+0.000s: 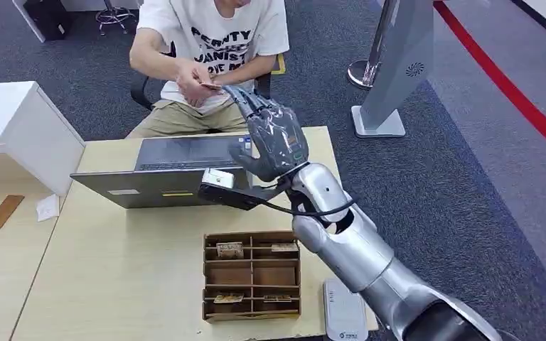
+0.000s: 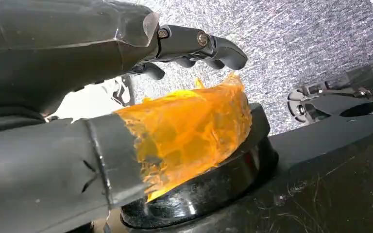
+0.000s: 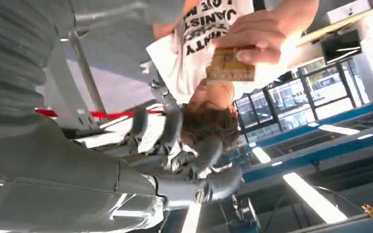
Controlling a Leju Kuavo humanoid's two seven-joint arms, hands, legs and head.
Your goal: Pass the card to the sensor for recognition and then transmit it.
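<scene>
I am reaching my right hand [image 1: 274,135] out over the laptop [image 1: 178,170], toward the person [image 1: 206,57] sitting just beyond it; the fingers are lying spread and slightly curled, palm turned down, holding nothing. The card [image 1: 211,87] is sitting in the person's hand [image 1: 193,82], past the far edge of the laptop and just ahead of my fingertips; from the head view I cannot tell whether fingertip and card are touching; from the right wrist view the card [image 3: 229,65] is apart from my fingers [image 3: 199,160].

Judging progress: the handover is looking done or all but done, the card being in the person's grip and out of mine; whether the sensor pass happened, the pictures are not saying. What is remaining, as I am reading it, is drawing the arm back.

The card: small, flat, rectangular, tan-brown with a patterned face, being pinched along one edge; similar cards are lying in the compartments of the cardboard tray [image 1: 252,275] on the near side of the laptop.

My left hand [image 2: 126,97] is hanging down; fingers curled a little, nothing between them; an orange wrap is covering the thumb.
</scene>
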